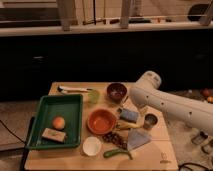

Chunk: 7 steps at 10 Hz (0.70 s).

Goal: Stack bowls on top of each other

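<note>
The dark maroon bowl stands upright at the back middle of the wooden table. The wider orange bowl sits in front of it, near the table's centre, empty. My white arm reaches in from the right. My gripper hangs well above the table, just right of the maroon bowl and a blue sponge. The two bowls stand apart, with nothing stacked on either.
A green tray on the left holds an orange fruit and a brown block. Also on the table: pale green cup, white bowl, metal can, grapes, green pepper, grey cloth, white utensil.
</note>
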Motion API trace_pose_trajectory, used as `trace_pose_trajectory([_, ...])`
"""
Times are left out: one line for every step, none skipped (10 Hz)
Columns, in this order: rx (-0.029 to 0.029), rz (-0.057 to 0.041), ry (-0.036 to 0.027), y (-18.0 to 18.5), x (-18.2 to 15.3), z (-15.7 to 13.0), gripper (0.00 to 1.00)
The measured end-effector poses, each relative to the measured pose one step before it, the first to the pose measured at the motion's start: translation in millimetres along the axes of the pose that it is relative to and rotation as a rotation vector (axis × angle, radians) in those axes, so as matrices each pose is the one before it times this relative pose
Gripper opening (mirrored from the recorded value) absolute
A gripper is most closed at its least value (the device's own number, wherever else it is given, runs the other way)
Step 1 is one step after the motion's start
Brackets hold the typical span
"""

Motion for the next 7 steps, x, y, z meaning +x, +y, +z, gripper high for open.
trace_pose_trajectory([0.00470,-0.03788,0.00257,-5.61,-0.59,-2.24,0.80])
trace_pose_trajectory([0.00081,-0.03623,0.00227,-5.16,-0.56,-1.85,0.80])
trace_pose_trajectory([0.00083,-0.03044,-0.00050,-7.61,-1.26,-0.89,0.80])
trace_pose_trajectory([-0.00120,-0.01554,-0.00347,-4.25,-0.57,0.70,0.80])
trace_pose_trajectory([-0.00610,-0.02062,-0.00047,-8.65,5.58,1.74,0.80])
trace_pose_trajectory([-0.00463,-0.01115,-0.00429,-7.93,3.51,2.64,0.80])
trace_pose_trajectory([0.00030,-0.00971,-0.00142,-7.02,2.27,1.41,0.80])
